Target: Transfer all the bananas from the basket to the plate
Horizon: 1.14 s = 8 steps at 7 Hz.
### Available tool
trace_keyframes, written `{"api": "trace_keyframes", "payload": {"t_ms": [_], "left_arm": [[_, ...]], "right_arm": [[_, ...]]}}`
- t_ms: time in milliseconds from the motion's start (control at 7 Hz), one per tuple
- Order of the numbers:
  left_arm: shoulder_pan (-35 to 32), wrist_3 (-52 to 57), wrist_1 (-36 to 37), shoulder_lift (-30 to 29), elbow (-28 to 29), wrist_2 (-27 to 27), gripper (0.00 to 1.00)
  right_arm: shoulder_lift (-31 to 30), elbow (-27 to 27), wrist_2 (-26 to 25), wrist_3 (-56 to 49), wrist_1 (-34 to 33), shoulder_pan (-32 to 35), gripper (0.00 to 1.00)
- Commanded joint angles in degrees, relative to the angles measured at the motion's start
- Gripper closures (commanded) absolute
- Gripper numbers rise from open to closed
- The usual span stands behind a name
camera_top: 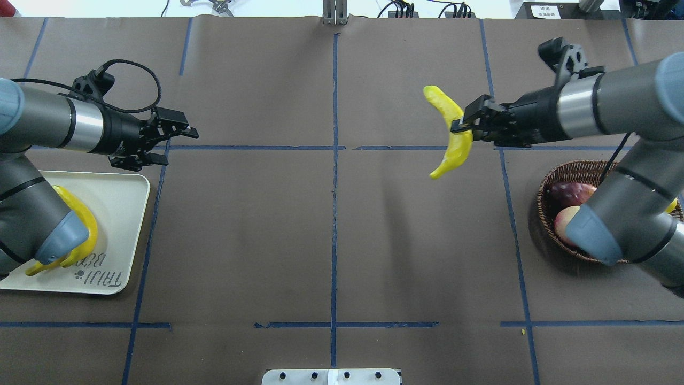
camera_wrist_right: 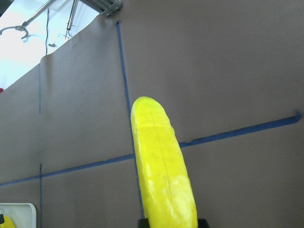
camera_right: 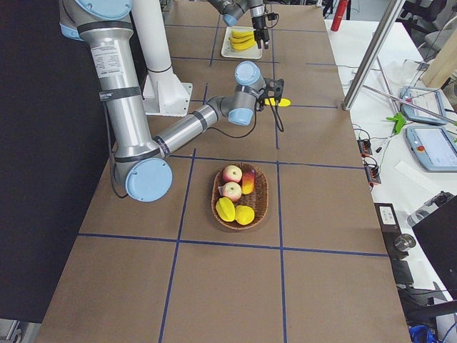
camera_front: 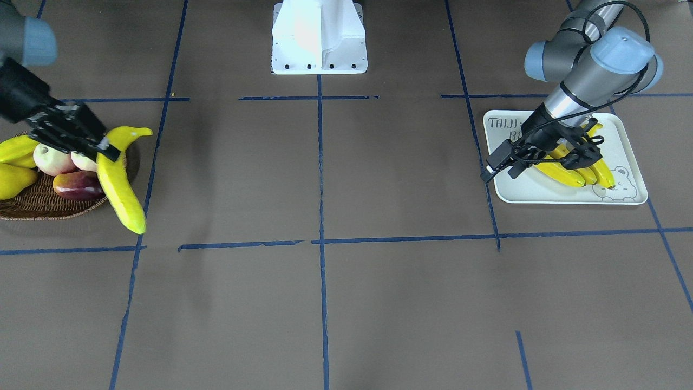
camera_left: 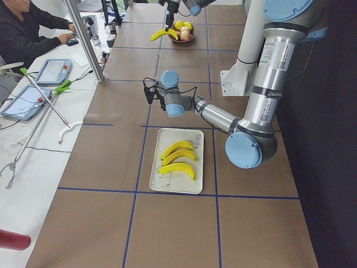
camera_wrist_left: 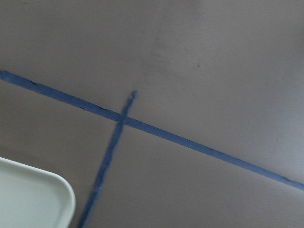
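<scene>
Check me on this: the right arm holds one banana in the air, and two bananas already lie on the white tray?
Not quite: three bananas lie on the tray, as the exterior left view shows. The right gripper does hold one banana in the air.

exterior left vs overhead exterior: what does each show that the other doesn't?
Only exterior left: three bananas lying side by side on the plate, unobstructed, and a person at a side bench with tablets.
Only overhead: the right gripper clamped near the middle of the held banana.
Both: the plate, the basket, and the held banana above the table.
</scene>
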Motion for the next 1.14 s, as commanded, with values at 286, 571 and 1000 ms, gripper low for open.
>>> {"api": "trace_keyframes", "payload": {"t_ms": [286,571,1000], "left_arm": [[7.0,-16.4,0.5,-12.0,0.5,1.5,0.00],[10.1,-17.7,0.8,-14.6,0.9,5.5,0.00],[13.4,-17.6,0.7,-16.9,4.8,8.6,0.00]], "right_arm": [[8.0,0.2,-26.4,1.3,-2.0,-24.3,0.97],[9.0,0.2,-26.8,1.3,-3.7,-24.6,0.97],[9.5,0.3,-26.8,1.3,-3.7,-24.6,0.97]]}}
